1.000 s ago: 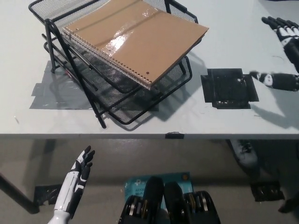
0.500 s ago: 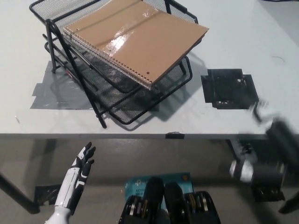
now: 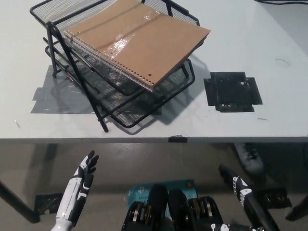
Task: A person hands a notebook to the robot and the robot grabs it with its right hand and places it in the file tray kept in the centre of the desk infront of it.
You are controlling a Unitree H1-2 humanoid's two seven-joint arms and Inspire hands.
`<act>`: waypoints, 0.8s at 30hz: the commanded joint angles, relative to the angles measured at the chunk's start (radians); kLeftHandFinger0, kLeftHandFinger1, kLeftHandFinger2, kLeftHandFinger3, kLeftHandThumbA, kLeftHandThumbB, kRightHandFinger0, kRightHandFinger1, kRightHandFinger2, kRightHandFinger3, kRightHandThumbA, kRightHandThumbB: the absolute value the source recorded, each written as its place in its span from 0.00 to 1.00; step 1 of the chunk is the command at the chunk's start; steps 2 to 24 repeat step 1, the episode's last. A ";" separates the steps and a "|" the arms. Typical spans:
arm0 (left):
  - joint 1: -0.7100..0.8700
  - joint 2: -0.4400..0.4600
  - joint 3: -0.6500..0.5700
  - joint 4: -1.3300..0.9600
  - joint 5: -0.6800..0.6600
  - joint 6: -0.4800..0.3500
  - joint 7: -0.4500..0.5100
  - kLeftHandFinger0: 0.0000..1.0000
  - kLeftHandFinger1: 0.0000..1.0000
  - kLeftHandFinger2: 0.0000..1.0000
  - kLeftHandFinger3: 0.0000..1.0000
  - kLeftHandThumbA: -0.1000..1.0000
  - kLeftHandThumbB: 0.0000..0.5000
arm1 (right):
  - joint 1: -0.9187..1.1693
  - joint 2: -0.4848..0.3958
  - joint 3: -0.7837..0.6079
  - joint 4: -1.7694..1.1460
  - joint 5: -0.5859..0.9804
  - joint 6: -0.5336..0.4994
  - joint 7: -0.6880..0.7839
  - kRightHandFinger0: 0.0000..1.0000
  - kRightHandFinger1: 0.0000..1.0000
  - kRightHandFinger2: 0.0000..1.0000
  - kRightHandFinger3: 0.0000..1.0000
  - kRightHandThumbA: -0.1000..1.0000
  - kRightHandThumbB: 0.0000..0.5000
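Grey desk (image 3: 269,125), notebook (image 3: 139,41) resting on file tray (image 3: 120,103), right hand (image 3: 243,195) now lowered, empty, fingers apart, left hand (image 3: 79,185) open

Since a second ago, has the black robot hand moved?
Yes. The black robot hand was over the desk right of the black tape patch; now it is lower, on the near side of the desk's front edge.

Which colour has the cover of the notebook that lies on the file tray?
The notebook has a glossy brown cover, seen in the head view.
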 commanded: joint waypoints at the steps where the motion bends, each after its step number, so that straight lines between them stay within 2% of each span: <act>1: 0.001 0.006 0.001 -0.038 -0.012 -0.042 0.003 1.00 1.00 1.00 1.00 1.00 0.85 | -0.018 0.013 -0.025 0.000 -0.007 -0.055 0.060 1.00 1.00 1.00 1.00 0.99 0.56; 24: 0.001 0.006 0.001 -0.038 -0.012 -0.042 0.003 1.00 1.00 1.00 1.00 1.00 0.85 | -0.018 0.013 -0.025 0.000 -0.007 -0.055 0.060 1.00 1.00 1.00 1.00 0.99 0.56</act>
